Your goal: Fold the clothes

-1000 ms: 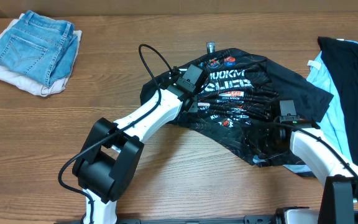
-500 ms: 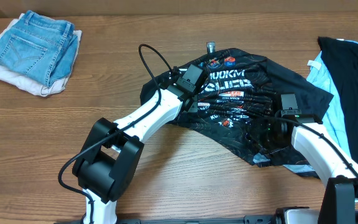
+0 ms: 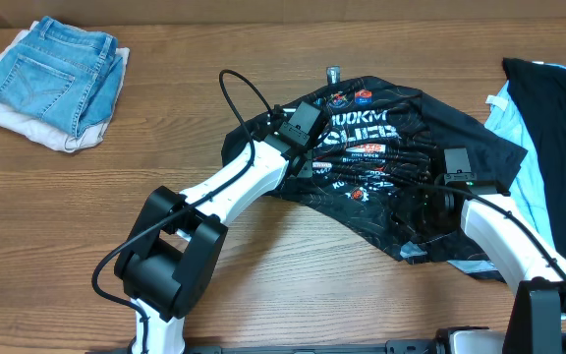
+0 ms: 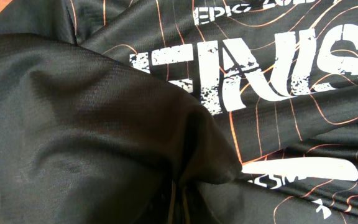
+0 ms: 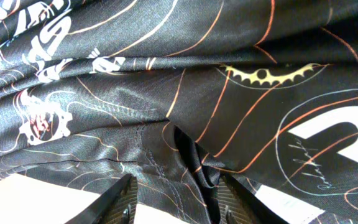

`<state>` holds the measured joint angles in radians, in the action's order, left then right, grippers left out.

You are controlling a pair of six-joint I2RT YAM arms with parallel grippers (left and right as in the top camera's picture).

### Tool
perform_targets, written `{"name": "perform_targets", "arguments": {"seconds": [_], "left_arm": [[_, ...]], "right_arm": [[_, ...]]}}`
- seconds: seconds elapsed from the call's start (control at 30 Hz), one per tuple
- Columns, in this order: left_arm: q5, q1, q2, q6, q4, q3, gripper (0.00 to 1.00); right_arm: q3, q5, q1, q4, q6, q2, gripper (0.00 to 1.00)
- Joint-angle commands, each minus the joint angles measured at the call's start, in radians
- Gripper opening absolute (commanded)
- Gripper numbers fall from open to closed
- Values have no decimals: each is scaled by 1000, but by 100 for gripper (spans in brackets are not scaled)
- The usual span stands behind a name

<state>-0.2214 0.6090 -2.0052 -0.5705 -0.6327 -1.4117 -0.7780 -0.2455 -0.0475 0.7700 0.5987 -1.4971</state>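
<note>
One crumpled black jersey [image 3: 381, 157] lies mid-counter [image 3: 57, 197]. At its cloth is the left pincer [image 3: 308, 149], its jaws shut. At the jersey's front edge the right pincer [image 5: 174, 186] stands spread, a fold rising between its fingers.

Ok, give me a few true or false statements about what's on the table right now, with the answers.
1. The jersey is neatly folded. False: it lies spread out and crumpled.
2. The blue jeans lie far left, apart from the jersey. True.
3. The right gripper has its fingers apart, a jersey fold between them. True.
4. The plain black garment lies on the jeans. False: it lies at the right edge, over a light blue cloth.
5. The jersey's big lettering is orange. False: it is white.
</note>
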Motion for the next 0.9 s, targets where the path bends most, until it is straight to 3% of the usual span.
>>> {"name": "perform_targets", "arguments": {"seconds": [0.0,0.13,0.4,0.63,0.8,0.87], "left_arm": [[-18,-1,-18,-2,-2,-17,4],[-18,-1,-18,-2,-2,-17,4],[-18,-1,-18,-2,-2,-17,4],[-18,-1,-18,-2,-3,-17,4],[-18,-1,-18,-2,-2,-17,4],[-17,-1,-18,-2,-3,-17,4]], "right_arm": [[0,13,-4,-13,-1,-2,46],[13,12,-4,-20,0,-2,44],[26,5,-4,-35,22,-2,31],[26,5,-4,-31,23,-2,30],[26,5,-4,-31,27,-2,4],[26,5,-4,-32,30,-2,4]]}}
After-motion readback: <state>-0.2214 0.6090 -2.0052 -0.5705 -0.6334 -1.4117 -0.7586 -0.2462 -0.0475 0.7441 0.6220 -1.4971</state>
